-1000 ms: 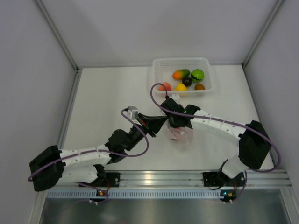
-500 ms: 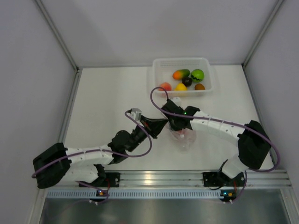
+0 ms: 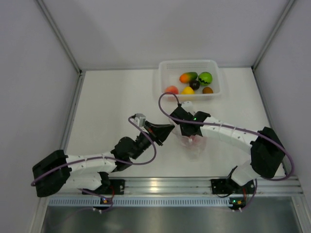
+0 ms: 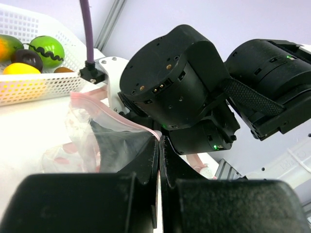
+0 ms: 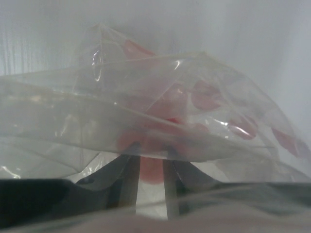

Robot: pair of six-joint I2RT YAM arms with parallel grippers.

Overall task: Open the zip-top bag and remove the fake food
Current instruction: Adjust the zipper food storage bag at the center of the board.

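My left gripper pinches the rim of the zip-top bag. Whether my right gripper grips anything, I cannot tell.

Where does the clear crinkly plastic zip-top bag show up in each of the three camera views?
Top external: the clear crinkly plastic zip-top bag sits just right of centre, below the middle.
Left wrist: left of centre, with its edge pinched in the left gripper.
Right wrist: it fills most of the frame.
Landmark: the translucent white rectangular tray, top left in the left wrist view, absent from the right wrist view.
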